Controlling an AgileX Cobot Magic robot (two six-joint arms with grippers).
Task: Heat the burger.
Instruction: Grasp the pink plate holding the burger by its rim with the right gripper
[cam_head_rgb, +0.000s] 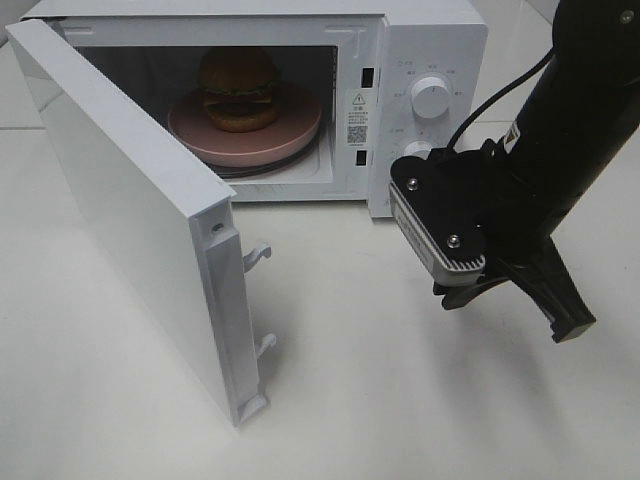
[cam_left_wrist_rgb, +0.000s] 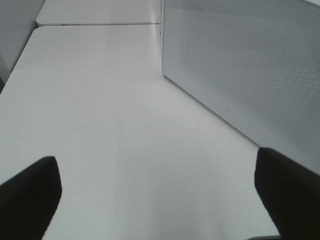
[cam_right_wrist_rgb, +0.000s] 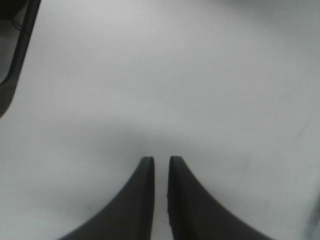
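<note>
The burger (cam_head_rgb: 238, 88), with a golden-brown bun, lettuce and a dark patty, sits on a pink round plate (cam_head_rgb: 290, 132) inside the white microwave (cam_head_rgb: 430, 40). The microwave door (cam_head_rgb: 120, 200) stands wide open, swung out to the left. My right gripper (cam_head_rgb: 565, 325) hangs over the table in front of the control panel, right of the opening. In the right wrist view its fingers (cam_right_wrist_rgb: 142, 200) are nearly together with nothing between them. My left gripper (cam_left_wrist_rgb: 157, 200) is open and empty over bare table, beside the outer face of the door (cam_left_wrist_rgb: 240, 65). It does not show in the exterior view.
The microwave's control panel has an upper knob (cam_head_rgb: 431, 97) and a lower knob partly hidden by my right arm. Two latch hooks (cam_head_rgb: 258, 252) stick out of the door's free edge. A black cable (cam_head_rgb: 500, 95) runs from the right arm. The table (cam_head_rgb: 380, 400) is white.
</note>
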